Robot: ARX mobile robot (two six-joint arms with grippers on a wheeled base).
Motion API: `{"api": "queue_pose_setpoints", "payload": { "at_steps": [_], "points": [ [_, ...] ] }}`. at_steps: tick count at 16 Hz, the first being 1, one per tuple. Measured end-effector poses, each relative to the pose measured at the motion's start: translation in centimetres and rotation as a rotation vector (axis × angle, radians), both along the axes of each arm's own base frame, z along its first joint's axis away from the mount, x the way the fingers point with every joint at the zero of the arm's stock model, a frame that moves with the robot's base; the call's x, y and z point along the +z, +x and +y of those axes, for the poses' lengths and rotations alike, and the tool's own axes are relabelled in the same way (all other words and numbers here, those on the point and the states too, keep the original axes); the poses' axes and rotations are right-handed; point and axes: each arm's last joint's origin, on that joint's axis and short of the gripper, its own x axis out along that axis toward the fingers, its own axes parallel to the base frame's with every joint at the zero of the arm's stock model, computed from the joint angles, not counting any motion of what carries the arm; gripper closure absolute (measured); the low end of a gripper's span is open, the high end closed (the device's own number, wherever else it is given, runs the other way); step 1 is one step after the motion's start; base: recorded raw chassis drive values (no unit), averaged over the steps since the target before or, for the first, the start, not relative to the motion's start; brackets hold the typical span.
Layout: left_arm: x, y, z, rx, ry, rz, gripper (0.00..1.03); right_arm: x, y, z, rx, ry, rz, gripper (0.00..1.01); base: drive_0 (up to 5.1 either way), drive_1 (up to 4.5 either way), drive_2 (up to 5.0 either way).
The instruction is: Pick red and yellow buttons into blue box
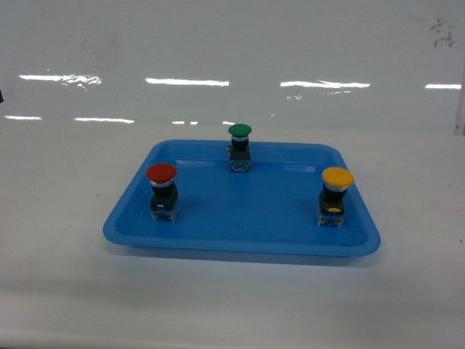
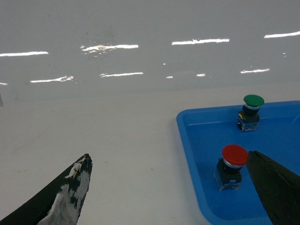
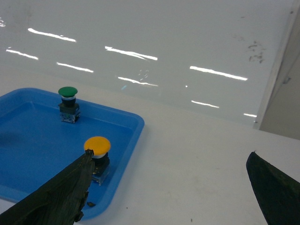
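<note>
The red button [image 1: 161, 190] stands upright at the left of a shallow blue tray [image 1: 240, 246], and the yellow button [image 1: 336, 195] stands upright at its right. The blue box is out of view. Neither gripper shows in the head view. In the left wrist view my left gripper [image 2: 168, 154] is open over the white table beside the tray's left edge, its right finger just right of the red button [image 2: 232, 164]. In the right wrist view my right gripper [image 3: 171, 153] is open over bare table, its left finger in front of the yellow button [image 3: 97, 157].
A green-capped button [image 1: 240, 147] stands at the back middle of the tray. The tray rests on a white table with a glossy white wall behind it. A small dark speck lies in the tray's near right corner [image 3: 89, 204].
</note>
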Motion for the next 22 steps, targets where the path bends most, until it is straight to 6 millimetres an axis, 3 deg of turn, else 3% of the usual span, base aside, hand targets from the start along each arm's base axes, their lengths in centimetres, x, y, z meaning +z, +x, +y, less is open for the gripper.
{"api": "queue_pose_setpoints", "payload": {
  "at_steps": [1,4,7,12,13,15,19,22],
  "points": [
    [0.0,0.3,-0.1,0.0,-0.002,-0.008,0.05,0.1,0.8,0.2,0.009,-0.01,0.007,0.03,0.0,0.0,0.0],
    [0.5,4.1,-0.2,-0.013,0.001,-0.012,0.05,0.8,2.9,0.9,0.013,-0.042,-0.017,0.03,0.0,0.0,0.0],
    [0.7,5.2,-0.2,-0.012,-0.007,-0.01,0.05,0.3,4.1,1.6,0.028,-0.052,0.011,0.03,0.0,0.0,0.0],
    [0.8,5.4,-0.1,0.023,0.0,-0.014,0.05,-0.3,4.4,1.8,0.022,-0.068,0.057,0.03,0.0,0.0,0.0],
    [0.8,5.4,-0.1,0.023,0.0,-0.014,0.05,-1.6,6.6,1.6,0.01,-0.076,0.091,0.03,0.0,0.0,0.0],
    [0.8,5.4,-0.1,0.023,0.0,-0.014,0.05,-1.9,8.2,2.0,0.026,-0.069,0.112,0.03,0.0,0.0,0.0],
    [0.8,5.4,-0.1,0.023,0.0,-0.014,0.05,-0.3,10.7,3.7,0.073,-0.068,0.091,0.03,0.0,0.0,0.0],
    [0.8,5.4,-0.1,0.023,0.0,-0.014,0.05,-1.3,11.9,4.3,0.091,-0.088,0.161,0.03,0.0,0.0,0.0]
  ]
}}
